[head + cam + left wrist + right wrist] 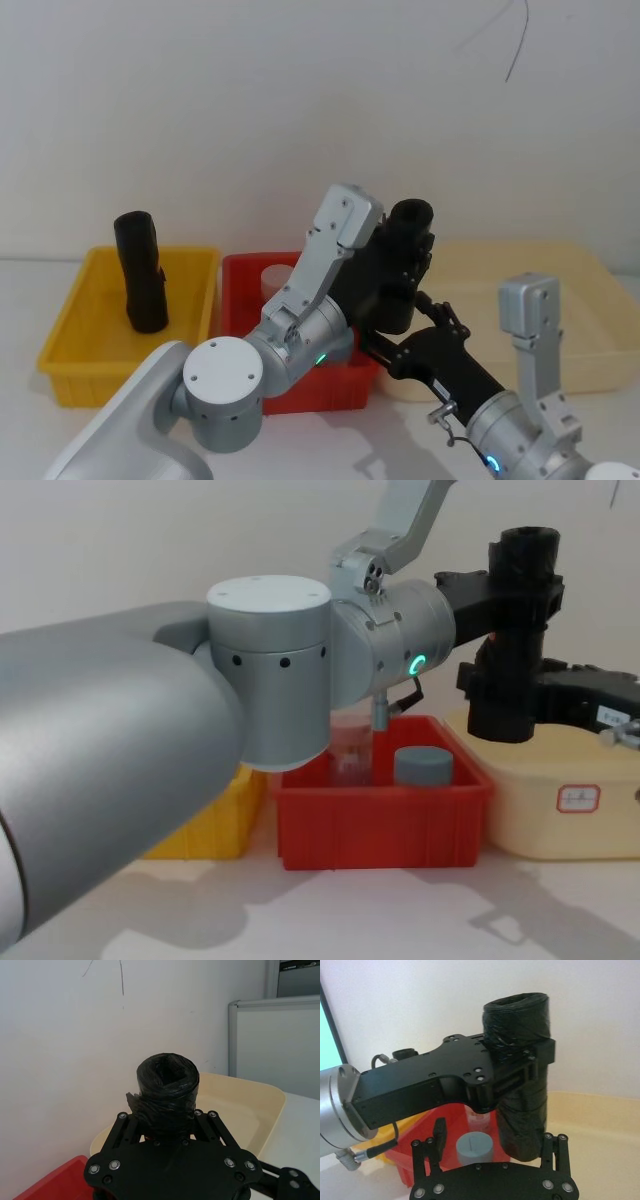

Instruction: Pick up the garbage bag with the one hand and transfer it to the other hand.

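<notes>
The garbage bag (410,222) (517,1015) (522,560) is a black roll with a hollow core (167,1077), held upright in the air over the border between the red bin and the cream bin. My left gripper (403,268) (167,1119) (520,1067) (520,592), on the silver-grey arm with the green ring, is shut on its upper half. From the right side my right gripper (428,318) (492,1141) (497,685) has come up to the roll's lower end. It is open, and the bottom of the roll sits between its fingers.
A second black roll (140,272) stands in the yellow bin (70,330) at the left. The red bin (380,820) holds a grey-blue-lidded jar (423,765) and a clear pinkish jar (350,745). The cream bin (560,810) sits at the right, below the grippers.
</notes>
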{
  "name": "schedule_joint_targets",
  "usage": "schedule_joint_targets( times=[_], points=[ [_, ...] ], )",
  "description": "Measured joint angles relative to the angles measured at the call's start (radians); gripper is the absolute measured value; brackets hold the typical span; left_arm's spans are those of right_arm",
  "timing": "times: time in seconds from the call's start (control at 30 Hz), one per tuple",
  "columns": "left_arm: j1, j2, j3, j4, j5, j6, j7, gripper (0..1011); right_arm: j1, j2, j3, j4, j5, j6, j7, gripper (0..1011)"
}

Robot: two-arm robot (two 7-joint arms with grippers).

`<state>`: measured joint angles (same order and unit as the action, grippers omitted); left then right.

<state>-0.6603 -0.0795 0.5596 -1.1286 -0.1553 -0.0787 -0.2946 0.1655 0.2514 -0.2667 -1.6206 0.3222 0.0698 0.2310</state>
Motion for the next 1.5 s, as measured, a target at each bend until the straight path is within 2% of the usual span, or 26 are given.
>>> schedule_joint_targets(
  times=[0.43, 0.73, 0.87, 1.2, 1.23, 1.3, 1.33, 1.37, 1.43, 1.5],
  points=[
    [0.0, 0.0, 0.0, 0.0, 0.0, 0.0, 0.0, 370, 0.031, -0.014, -0.022, 0.028, -0.007, 0.015, 0.017, 1001],
    [0.0, 0.0, 0.0, 0.0, 0.0, 0.0, 0.0, 370, 0.053, -0.027, -0.023, 0.054, -0.011, 0.034, 0.013, 1001],
    [0.0, 0.0, 0.0, 0.0, 0.0, 0.0, 0.0, 370, 0.064, -0.034, -0.021, 0.066, -0.014, 0.046, 0.005, 962],
    [0.0, 0.0, 0.0, 0.0, 0.0, 0.0, 0.0, 370, 0.086, -0.051, -0.012, 0.089, -0.024, 0.073, -0.016, 680],
    [0.0, 0.0, 0.0, 0.0, 0.0, 0.0, 0.0, 370, 0.088, -0.052, -0.011, 0.09, -0.025, 0.074, -0.017, 680],
    [0.0, 0.0, 0.0, 0.0, 0.0, 0.0, 0.0, 370, 0.09, -0.055, -0.009, 0.093, -0.026, 0.075, -0.019, 580],
    [0.0, 0.0, 0.0, 0.0, 0.0, 0.0, 0.0, 370, 0.091, -0.055, -0.008, 0.094, -0.027, 0.076, -0.019, 565],
    [0.0, 0.0, 0.0, 0.0, 0.0, 0.0, 0.0, 370, 0.091, -0.056, -0.008, 0.094, -0.027, 0.076, -0.02, 496],
    [0.0, 0.0, 0.0, 0.0, 0.0, 0.0, 0.0, 370, 0.093, -0.059, -0.005, 0.096, -0.029, 0.077, -0.022, 478],
    [0.0, 0.0, 0.0, 0.0, 0.0, 0.0, 0.0, 370, 0.094, -0.06, -0.004, 0.097, -0.03, 0.077, -0.022, 396]
  ],
)
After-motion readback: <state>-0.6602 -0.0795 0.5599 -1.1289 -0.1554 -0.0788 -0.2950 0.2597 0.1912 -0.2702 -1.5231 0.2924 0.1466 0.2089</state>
